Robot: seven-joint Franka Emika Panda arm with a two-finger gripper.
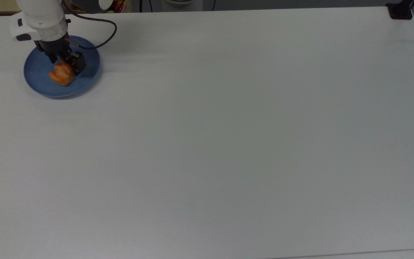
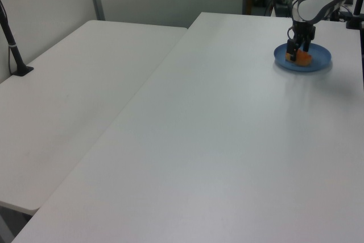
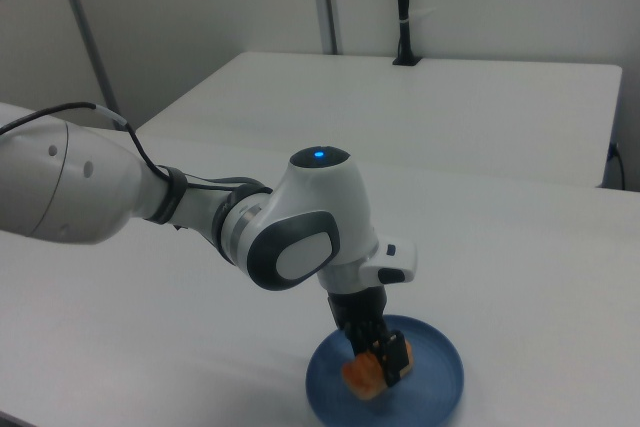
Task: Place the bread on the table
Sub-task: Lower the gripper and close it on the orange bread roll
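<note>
The bread lies on the blue plate, which sits near the far left corner of the table in the top view. The gripper is down on the plate with its 2 fingers astride the bun's far end, touching it; whether they are clamped on it cannot be told. A black cable loops from the arm.

The pincer hides part of the bread.
</note>
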